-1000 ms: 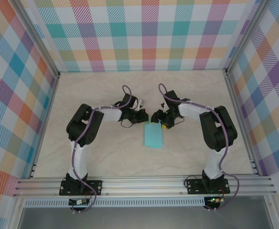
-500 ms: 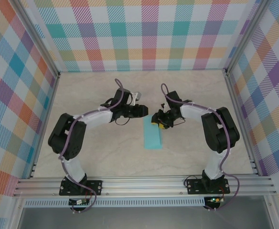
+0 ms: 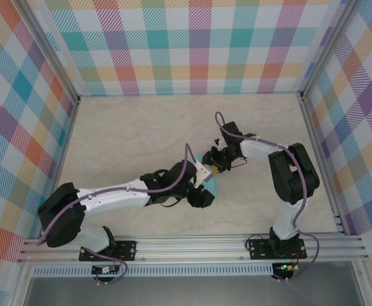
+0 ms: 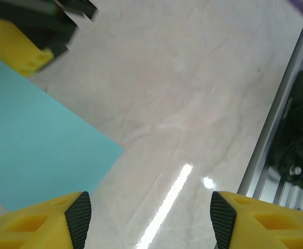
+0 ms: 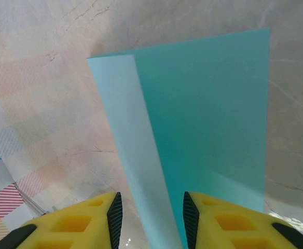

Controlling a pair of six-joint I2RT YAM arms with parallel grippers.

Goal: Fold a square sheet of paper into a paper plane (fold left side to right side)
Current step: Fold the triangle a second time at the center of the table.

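The square sheet of paper (image 5: 208, 119) lies folded on the table as a narrow turquoise rectangle, with a paler strip along its left edge. A paper plane is out of view. My right gripper (image 5: 152, 220) stands over the sheet's far end, open, its jaws either side of the pale strip. Seen from above, the right gripper (image 3: 210, 164) is at the far end and the left gripper (image 3: 202, 196) covers the near end of the sheet (image 3: 213, 185). The left gripper (image 4: 147, 223) is open over bare table, with the sheet's corner (image 4: 37, 145) just left of it.
Plaid walls (image 3: 192, 44) enclose the marble table (image 3: 128, 134) on three sides. An aluminium rail (image 4: 276, 129) and the right arm's black base (image 4: 302, 135) lie close to the right of my left gripper. The left arm stretches low across the near table.
The left arm swung from the sheet's far-left side down and across to its near end, and its jaws opened. The right gripper stayed at the far end and narrowed slightly.
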